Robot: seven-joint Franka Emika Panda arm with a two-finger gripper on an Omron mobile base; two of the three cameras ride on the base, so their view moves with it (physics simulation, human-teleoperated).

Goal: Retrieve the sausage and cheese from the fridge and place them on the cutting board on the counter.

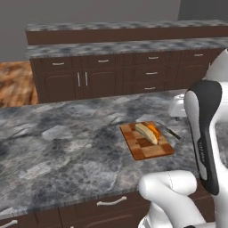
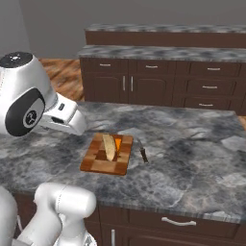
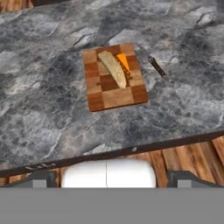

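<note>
With the gripper (image 3: 109, 186) released and empty, the cheese (image 3: 114, 68) at upper centre looks safe, and the sausage is already on the cutting board beside it.

The cheese (image 3: 114, 68), an orange-yellow wedge beside the pale cream sausage, lies on the checkered reddish-brown cutting board (image 3: 114, 98), toward its far end; the board lies flat on the grey marbled counter (image 3: 48, 109)
</note>
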